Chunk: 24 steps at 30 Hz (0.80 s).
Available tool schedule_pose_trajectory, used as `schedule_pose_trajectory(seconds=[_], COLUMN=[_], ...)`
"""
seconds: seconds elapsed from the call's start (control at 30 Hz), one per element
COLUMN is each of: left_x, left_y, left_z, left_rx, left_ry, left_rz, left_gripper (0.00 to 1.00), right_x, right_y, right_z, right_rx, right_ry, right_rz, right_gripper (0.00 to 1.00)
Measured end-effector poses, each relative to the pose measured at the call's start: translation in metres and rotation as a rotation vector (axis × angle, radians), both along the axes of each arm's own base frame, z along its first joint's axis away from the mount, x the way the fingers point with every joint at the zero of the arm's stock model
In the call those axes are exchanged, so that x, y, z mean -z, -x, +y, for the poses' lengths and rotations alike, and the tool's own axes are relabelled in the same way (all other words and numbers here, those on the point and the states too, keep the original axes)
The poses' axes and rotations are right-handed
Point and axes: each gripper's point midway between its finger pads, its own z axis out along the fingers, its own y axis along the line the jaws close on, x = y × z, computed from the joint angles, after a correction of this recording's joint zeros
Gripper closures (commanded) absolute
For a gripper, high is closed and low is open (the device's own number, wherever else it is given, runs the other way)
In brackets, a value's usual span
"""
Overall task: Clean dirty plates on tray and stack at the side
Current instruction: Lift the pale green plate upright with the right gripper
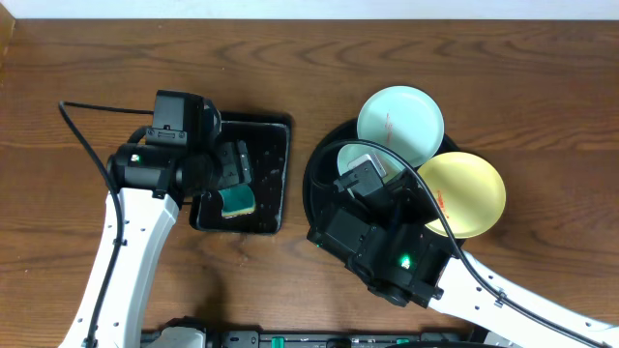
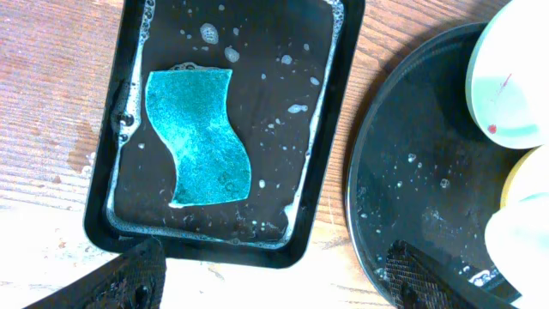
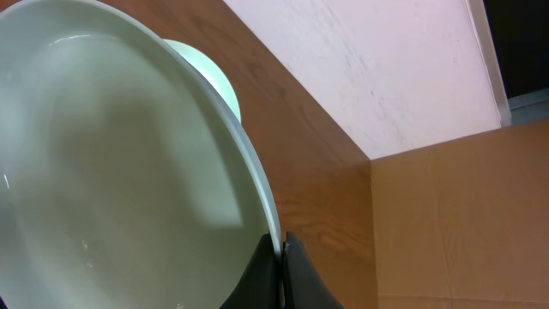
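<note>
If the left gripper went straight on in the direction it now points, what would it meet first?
Probably the shallow rectangular black tray of soapy water, at the rim nearest the open left gripper, beside the wavy teal sponge rather than on it. Depth is unclear, so this is a guess.

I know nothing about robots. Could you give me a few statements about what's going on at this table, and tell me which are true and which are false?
1. The teal sponge lies in the rectangular tray. True.
2. The left gripper is holding the teal sponge. False: it is open over the rectangular tray, and the sponge lies free.
3. The right gripper pinches a pale plate by its rim. True.
4. The yellow plate is spotless. False: it carries a small red smear.
</note>
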Motion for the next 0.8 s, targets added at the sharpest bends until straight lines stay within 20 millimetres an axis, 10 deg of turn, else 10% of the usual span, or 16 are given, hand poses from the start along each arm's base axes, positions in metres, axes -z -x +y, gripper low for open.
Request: schedule_pose_trajectory(seconds=[0.8], left_x=[0.0], left_y=[0.0], left_z=[0.0001], left_rx=[0.0], left_ry=[0.0], left_rz=[0.0], left_gripper=[0.17], right_x=[0.0075], right_y=[0.0], right_z=[0.0008], right_rx=[0.012], right_ry=[-0.053], right_rz=[0.033], right_gripper=[0.99])
